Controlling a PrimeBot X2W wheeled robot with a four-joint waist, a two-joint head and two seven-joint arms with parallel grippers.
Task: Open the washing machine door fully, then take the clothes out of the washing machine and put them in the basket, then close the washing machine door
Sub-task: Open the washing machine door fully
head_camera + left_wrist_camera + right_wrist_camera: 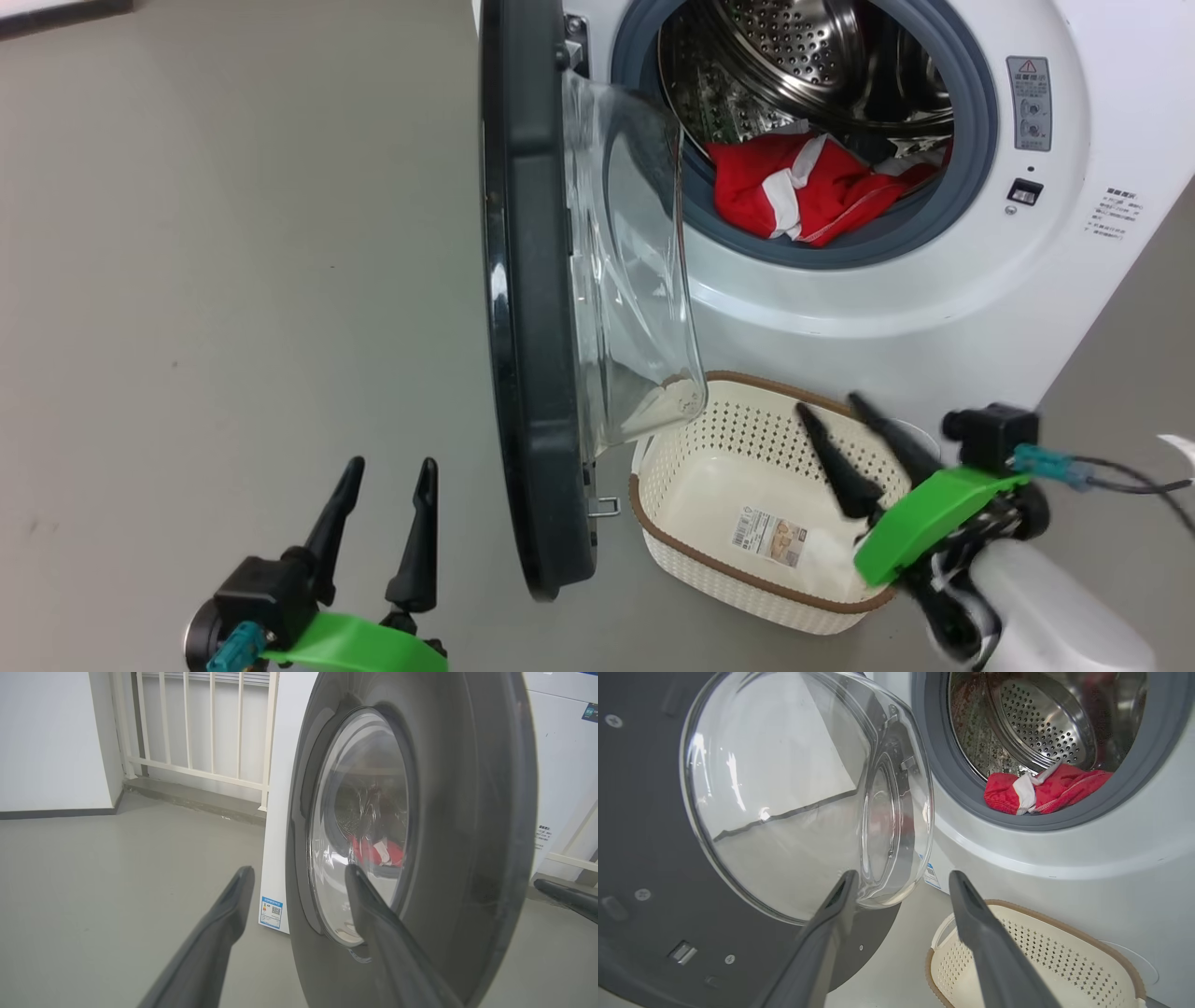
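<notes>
Head view of a laundry corner. A white front-loading washing machine (934, 308) fills the 1 o'clock part of the picture. The washing machine door (527, 308) stands open and is seen edge-on down the centre from 12 to 6 o'clock, with its clear glass bowl window (635, 280) bulging toward the machine. Red clothes (803, 191) with white parts lie bunched at the bottom lip of the steel drum (794, 47), against the grey rubber ring (971, 140). The cream perforated basket (695, 569) sits on the grey floor (233, 280) at 5 o'clock, just in front of the machine, holding nothing but a label sticker on its bottom. The right gripper (828, 403), at 4 o'clock, hovers over the basket with fingers spread wide and nothing between them. The left gripper (392, 464), at 7 o'clock, is also spread wide and empty, on the outer side of the door. The door looks about square to the machine front, so the opening step seems done or nearly so, and taking the clothes out comes next. That calls for the right gripper to rise toward 12 o'clock, clear the glass bowl, reach into the drum mouth and close on the red fabric.
</notes>
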